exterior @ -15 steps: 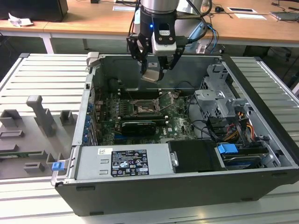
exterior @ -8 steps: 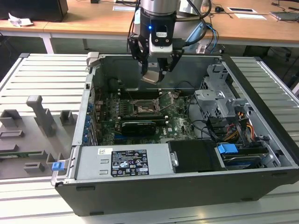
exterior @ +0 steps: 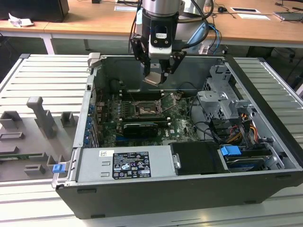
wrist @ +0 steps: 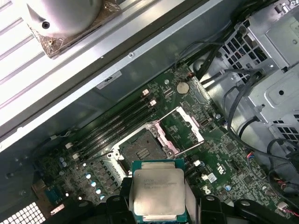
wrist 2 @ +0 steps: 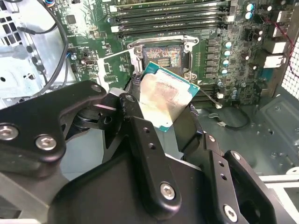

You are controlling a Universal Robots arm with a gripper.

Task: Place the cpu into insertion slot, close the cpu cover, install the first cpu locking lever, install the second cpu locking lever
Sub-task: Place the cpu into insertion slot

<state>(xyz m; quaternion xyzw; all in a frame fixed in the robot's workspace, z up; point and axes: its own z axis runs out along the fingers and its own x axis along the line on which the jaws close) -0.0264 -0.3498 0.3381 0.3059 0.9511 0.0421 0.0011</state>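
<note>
Above case's (exterior: 142, 189) insertion slot (exterior: 148, 109), end effector (exterior: 156, 74) grips cpu (exterior: 152, 79).

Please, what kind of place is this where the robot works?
Probably a robotics lab or office workshop: an open computer case sits on a ribbed metal workbench, with wooden desks carrying papers behind.

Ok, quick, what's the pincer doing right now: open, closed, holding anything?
Pincer: closed on the cpu, which is not yet in the insertion slot.
</note>
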